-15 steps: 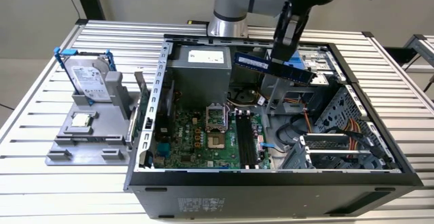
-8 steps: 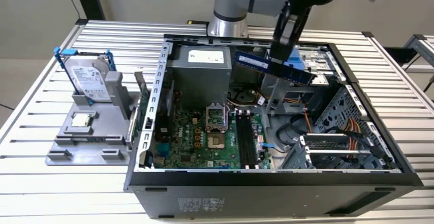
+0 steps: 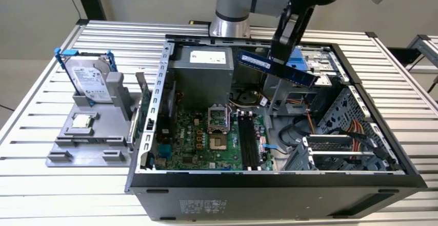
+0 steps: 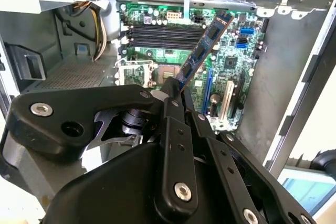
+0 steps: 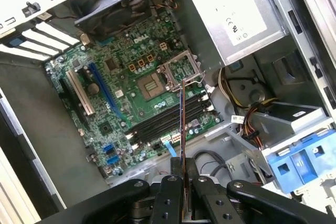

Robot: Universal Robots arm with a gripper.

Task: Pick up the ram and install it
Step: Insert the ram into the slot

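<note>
Gripper (image 3: 282,52): pinched on ram (image 3: 257,61), stick tilted.
Below gripper: open computer case (image 3: 274,195), motherboard (image 3: 198,139).
Surface: ribbed metal table (image 3: 61,190).
Room: plain pale background (image 3: 151,0) behind gripper.

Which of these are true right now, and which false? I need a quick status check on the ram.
1. The gripper holds the ram. True.
2. The ram is seated in a motherboard slot. False: it hangs tilted above the open case.
3. The hard drive stands on the grey fixture outside the case. True.
4. The case is closed. False: it lies open, with the motherboard exposed.
</note>
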